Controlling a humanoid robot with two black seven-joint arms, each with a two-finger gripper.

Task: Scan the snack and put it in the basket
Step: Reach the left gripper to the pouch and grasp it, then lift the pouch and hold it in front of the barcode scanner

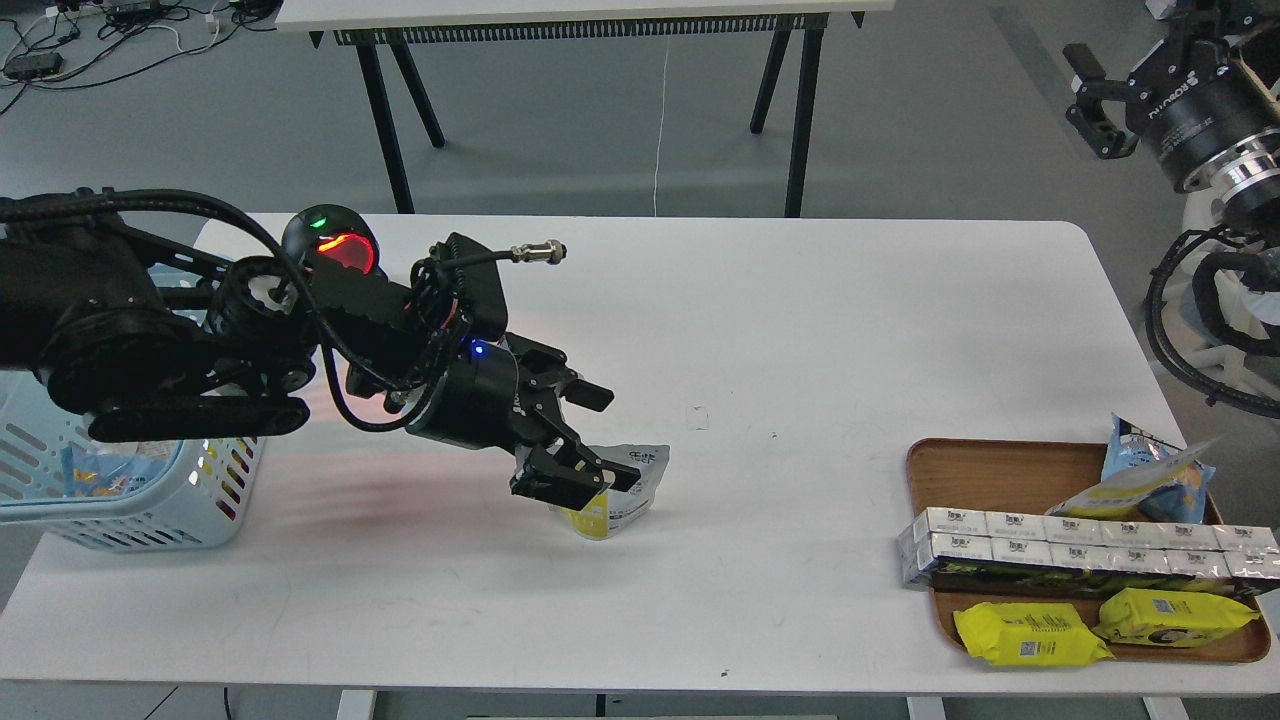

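Left gripper (598, 432) reaching low over the white table (800, 330), fingers spread wide, lower finger lying across the snack (622, 490) standing mid-table, upper finger apart above it; basket (215, 490) sitting at the table's left edge behind the arm; right gripper (1092, 105) hanging high at right, spread not discernible

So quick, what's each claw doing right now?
Left gripper: open, fingers either side of the pouch, not closed on it yet.
Right gripper: raised off to the side; open or shut cannot be told.
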